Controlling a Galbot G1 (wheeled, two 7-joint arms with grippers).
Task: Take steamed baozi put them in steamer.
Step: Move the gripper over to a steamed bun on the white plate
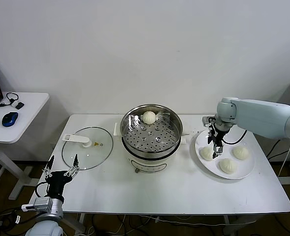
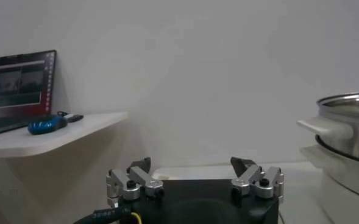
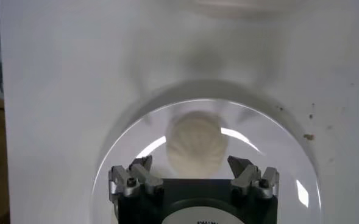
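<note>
The right gripper (image 1: 215, 147), fingers spread, hangs over the wide white plate (image 1: 247, 169), directly above one of three cream-white dome-shaped baozi (image 3: 195, 144). A fourth bun (image 1: 149, 117) lies inside the shiny round stainless-steel steamer (image 1: 151, 135). The left gripper (image 1: 61, 171), also spread, waits near the flat glass lid (image 1: 87, 147).
</note>
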